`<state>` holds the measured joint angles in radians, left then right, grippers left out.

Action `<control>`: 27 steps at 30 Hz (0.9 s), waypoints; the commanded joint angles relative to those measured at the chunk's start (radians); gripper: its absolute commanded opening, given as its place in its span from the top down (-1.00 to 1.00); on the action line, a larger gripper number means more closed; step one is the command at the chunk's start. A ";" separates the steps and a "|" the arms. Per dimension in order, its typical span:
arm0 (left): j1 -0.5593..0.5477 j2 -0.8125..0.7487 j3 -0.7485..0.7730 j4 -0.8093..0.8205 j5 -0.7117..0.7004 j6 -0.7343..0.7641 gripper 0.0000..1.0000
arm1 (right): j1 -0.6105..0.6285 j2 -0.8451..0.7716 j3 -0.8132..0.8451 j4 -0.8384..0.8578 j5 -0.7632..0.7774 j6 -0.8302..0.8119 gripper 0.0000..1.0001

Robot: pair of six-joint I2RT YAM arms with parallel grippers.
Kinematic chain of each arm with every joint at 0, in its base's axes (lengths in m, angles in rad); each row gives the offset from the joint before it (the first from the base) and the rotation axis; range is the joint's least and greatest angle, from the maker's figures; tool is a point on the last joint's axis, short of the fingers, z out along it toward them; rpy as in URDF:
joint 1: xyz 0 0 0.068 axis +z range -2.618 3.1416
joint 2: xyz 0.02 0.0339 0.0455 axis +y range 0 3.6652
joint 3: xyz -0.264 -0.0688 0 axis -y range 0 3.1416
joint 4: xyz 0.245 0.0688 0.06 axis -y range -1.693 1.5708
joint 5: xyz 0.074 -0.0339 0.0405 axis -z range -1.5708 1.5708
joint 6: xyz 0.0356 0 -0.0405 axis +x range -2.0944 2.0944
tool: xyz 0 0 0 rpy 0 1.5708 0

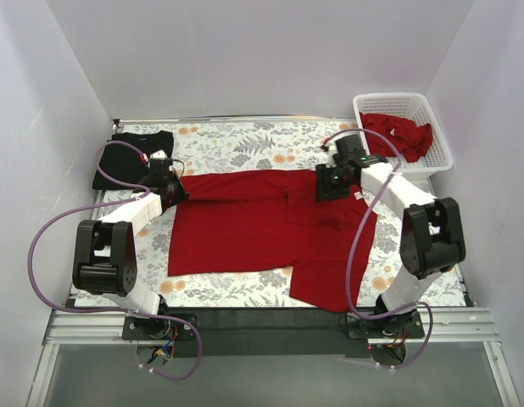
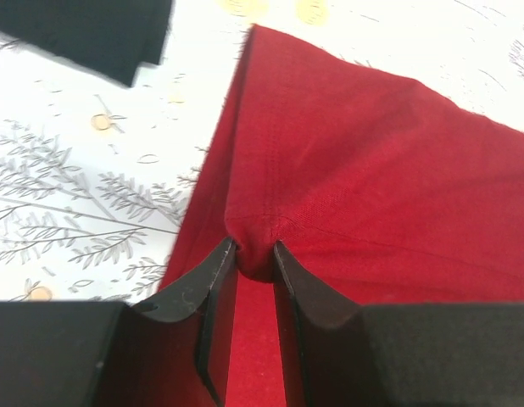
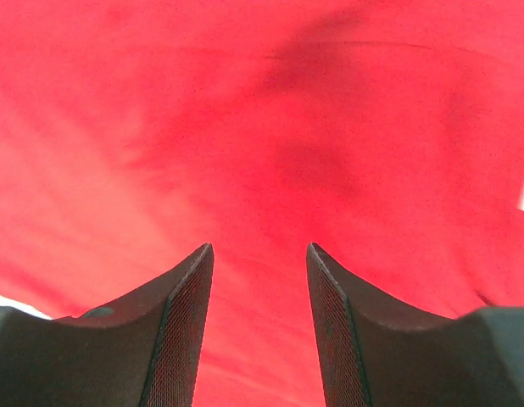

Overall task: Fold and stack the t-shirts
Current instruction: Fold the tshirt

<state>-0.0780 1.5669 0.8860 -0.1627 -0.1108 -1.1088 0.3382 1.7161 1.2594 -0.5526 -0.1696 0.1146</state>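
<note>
A bright red t-shirt (image 1: 262, 229) lies spread over the middle of the floral table, partly folded, its far edge stretched between the two grippers. My left gripper (image 1: 173, 193) is opening to let go of a pinch of its far left edge; the left wrist view shows the red cloth (image 2: 355, 170) bunched between the fingertips (image 2: 220, 259). My right gripper (image 1: 332, 181) is open just above the shirt's far right part; red cloth (image 3: 262, 127) fills the right wrist view and shows between the fingers (image 3: 190, 280). A folded black t-shirt (image 1: 133, 157) lies at the far left. Another red t-shirt (image 1: 402, 134) lies in the basket.
A white lattice basket (image 1: 440, 136) stands at the far right corner. White walls close in the table on three sides. The floral tablecloth (image 1: 245, 144) shows beyond the shirt and along the near edge. The black shirt also shows in the left wrist view (image 2: 92, 30).
</note>
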 commanded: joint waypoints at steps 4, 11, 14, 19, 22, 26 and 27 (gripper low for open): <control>0.003 -0.007 0.027 -0.063 -0.179 -0.040 0.53 | -0.174 -0.130 -0.147 0.080 0.018 0.164 0.07; 0.007 -0.036 0.096 -0.084 -0.188 -0.019 0.03 | -0.220 -0.191 -0.247 0.144 0.033 0.201 0.07; 0.000 -0.100 0.096 -0.107 -0.130 -0.045 -0.56 | -0.249 -0.204 -0.268 0.155 0.027 0.215 0.08; -0.040 -0.205 0.008 -0.158 -0.052 -0.109 -0.65 | -0.277 -0.201 -0.302 0.197 -0.030 0.227 0.10; -0.060 -0.226 -0.073 -0.172 0.000 -0.157 -0.54 | -0.280 -0.188 -0.325 0.233 -0.070 0.257 0.13; -0.062 -0.212 -0.175 -0.178 0.054 -0.227 -0.38 | -0.314 -0.181 -0.396 0.284 -0.083 0.290 0.16; -0.063 -0.206 -0.191 -0.181 0.066 -0.255 -0.35 | -0.326 -0.181 -0.411 0.292 -0.088 0.296 0.17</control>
<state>-0.1413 1.3540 0.7563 -0.2966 -0.1047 -1.2785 0.0463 1.5349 0.8890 -0.3225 -0.2245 0.3691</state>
